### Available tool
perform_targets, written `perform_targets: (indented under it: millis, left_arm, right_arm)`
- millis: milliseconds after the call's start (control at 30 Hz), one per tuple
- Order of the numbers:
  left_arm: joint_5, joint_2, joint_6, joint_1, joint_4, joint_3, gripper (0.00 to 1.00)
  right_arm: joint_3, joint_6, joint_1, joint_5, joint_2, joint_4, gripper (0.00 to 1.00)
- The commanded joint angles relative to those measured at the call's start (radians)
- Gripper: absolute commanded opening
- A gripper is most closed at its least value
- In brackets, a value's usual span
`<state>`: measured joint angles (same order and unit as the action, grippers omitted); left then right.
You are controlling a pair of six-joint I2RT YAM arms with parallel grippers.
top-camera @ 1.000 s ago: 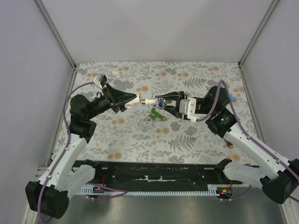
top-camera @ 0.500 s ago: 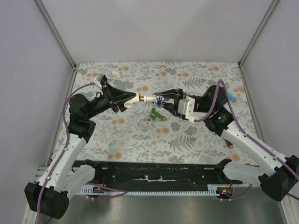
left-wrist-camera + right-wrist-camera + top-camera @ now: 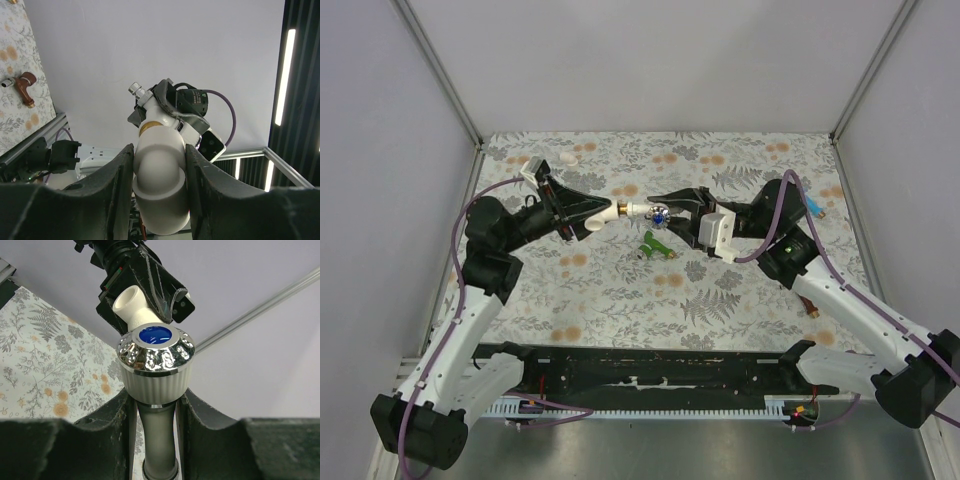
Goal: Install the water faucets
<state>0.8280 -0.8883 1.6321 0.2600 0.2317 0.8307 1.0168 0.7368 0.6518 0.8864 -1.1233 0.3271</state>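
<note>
Floral-patterned table [image 3: 620,290] inside grey walls, two arms meeting above its middle. Four water faucets counted. One white faucet [image 3: 642,211] up in the air, clamped by its stem between the fingers of the right gripper [image 3: 662,213]. Chrome knob with a blue cap facing the right wrist camera, brass threaded end meeting the mouth of one white elbow fitting [image 3: 606,212]. That fitting pinched snugly in the left gripper [image 3: 592,213], jaws narrowed to its width. One green faucet [image 3: 658,245] lying on the cloth just below the meeting point. One blue faucet [image 3: 817,210] near the right edge. One reddish-brown faucet [image 3: 813,310] on the same side, nearer the arm bases. Possibly one or two loose white fittings [image 3: 566,158] toward the far left corner, too small to count surely.
</note>
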Motion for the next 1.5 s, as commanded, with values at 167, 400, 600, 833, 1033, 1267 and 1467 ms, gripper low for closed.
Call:
perform_targets:
  millis: [167, 400, 600, 833, 1033, 1267, 1467]
  left_arm:
    - [0.042, -0.003, -0.035, 0.005, -0.011, 0.045, 0.02]
    - [0.045, -0.009, -0.032, 0.005, -0.009, 0.061, 0.02]
    - [0.059, -0.021, -0.026, 0.005, -0.009, 0.084, 0.02]
    - [0.097, -0.035, -0.025, 0.005, -0.017, 0.094, 0.02]
    - [0.117, -0.041, -0.037, 0.005, -0.028, 0.113, 0.02]
    - [0.1, -0.034, -0.057, 0.005, -0.016, 0.119, 0.02]
    - [0.071, -0.02, 0.018, 0.005, 0.138, 0.078, 0.02]
  right_arm:
    - [0.062, 0.023, 0.003, 0.023, 0.016, 0.024, 0.0]
    - [0.058, 0.012, 0.002, 0.066, 0.017, 0.013, 0.0]
    - [0.062, 0.032, 0.002, 0.088, 0.016, -0.014, 0.0]
    - [0.104, 0.111, 0.002, 0.114, -0.004, -0.115, 0.0]
    - [0.143, 0.165, 0.002, 0.125, -0.032, -0.192, 0.0]
    - [0.111, 0.05, 0.002, 0.121, -0.035, -0.086, 0.0]
    - [0.082, -0.066, 0.002, 0.125, -0.059, 0.044, 0.0]
